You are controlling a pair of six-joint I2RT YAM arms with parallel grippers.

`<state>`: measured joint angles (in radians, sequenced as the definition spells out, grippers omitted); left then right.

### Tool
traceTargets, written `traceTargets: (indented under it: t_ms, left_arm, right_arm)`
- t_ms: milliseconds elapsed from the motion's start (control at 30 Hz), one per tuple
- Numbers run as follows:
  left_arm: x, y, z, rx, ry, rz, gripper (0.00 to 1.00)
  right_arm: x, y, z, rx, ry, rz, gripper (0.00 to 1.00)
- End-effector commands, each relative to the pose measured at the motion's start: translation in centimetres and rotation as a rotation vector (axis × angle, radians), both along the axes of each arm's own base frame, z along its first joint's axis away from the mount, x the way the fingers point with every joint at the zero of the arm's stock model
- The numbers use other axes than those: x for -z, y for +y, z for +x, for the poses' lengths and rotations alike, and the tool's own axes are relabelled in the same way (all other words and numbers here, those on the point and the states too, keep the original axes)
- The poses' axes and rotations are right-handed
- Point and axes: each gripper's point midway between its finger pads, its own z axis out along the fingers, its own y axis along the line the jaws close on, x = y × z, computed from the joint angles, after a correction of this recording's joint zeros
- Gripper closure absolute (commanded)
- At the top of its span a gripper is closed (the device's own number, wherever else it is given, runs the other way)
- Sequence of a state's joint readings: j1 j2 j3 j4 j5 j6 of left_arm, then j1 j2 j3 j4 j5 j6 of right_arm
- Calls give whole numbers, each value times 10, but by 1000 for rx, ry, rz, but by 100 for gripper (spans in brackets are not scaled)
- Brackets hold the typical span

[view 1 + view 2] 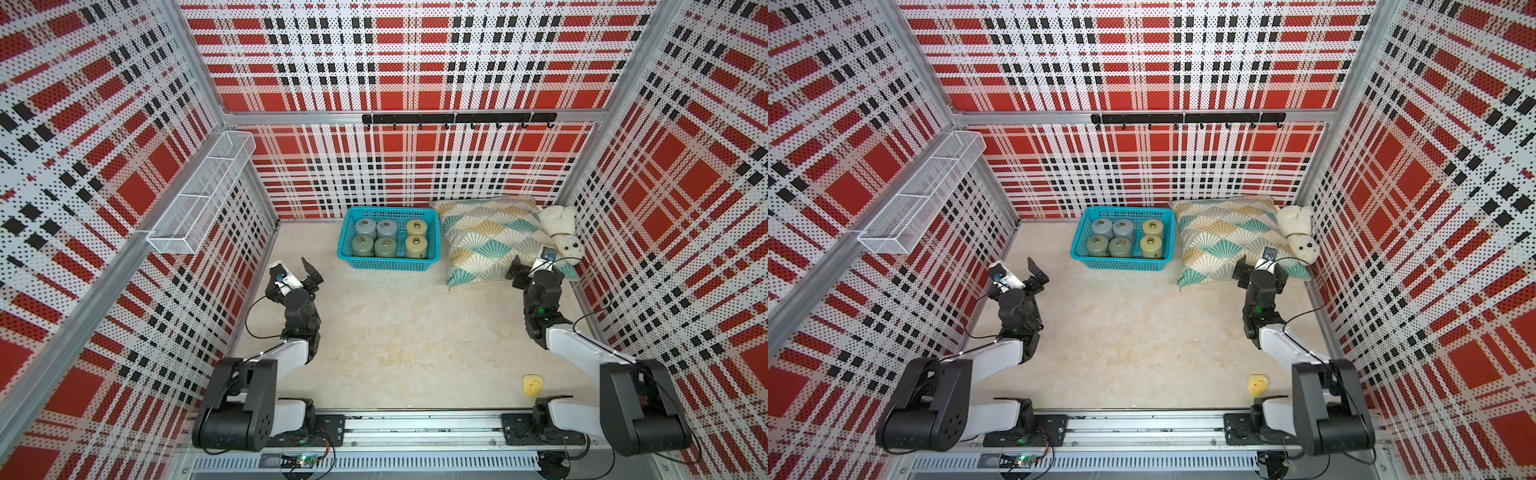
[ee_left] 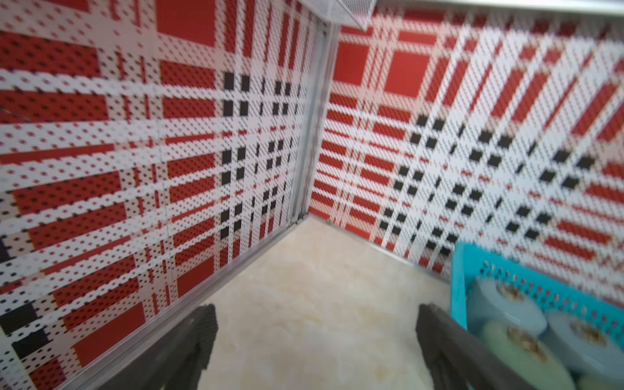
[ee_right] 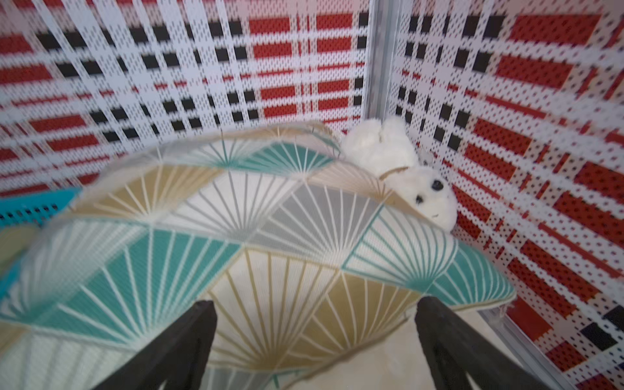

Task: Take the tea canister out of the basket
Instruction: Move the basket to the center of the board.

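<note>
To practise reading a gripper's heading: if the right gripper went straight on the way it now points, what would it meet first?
Most likely the patterned pillow: in the wrist view it fills the space ahead of the open right gripper. How near is unclear.

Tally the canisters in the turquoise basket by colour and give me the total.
blue-grey canisters: 2
green canisters: 2
pale yellow canisters: 2
Total: 6, all standing in the basket
</note>
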<state>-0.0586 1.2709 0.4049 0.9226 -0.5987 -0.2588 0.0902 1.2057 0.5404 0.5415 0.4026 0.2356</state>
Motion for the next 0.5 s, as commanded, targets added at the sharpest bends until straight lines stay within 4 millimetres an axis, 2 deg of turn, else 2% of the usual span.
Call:
traceTargets:
  t_ms: [0,67,167,233,333,467]
  left_arm:
    - [-7,4,0,-35,-18,-253,1]
    - [-28,-14,7,92,-12,-276,1]
    - [-44,-15,5,157,-92,-371,1]
    - [-49,-19,10,247,-84,-400,1]
    - [-47,-37,25,313,20,-363,1]
    - [-42,-75,50,387,117,-286,0]
  right_arm:
    - [10,-1,-23,17,48,168,0]
    - [-2,-3,-32,31,13,288,0]
    - [-31,12,-34,-66,-54,365,0]
    - [-47,35,-31,-202,-87,406,0]
    - [-62,70,-26,-409,-124,472,0]
    - [-65,113,-18,-604,-50,468,0]
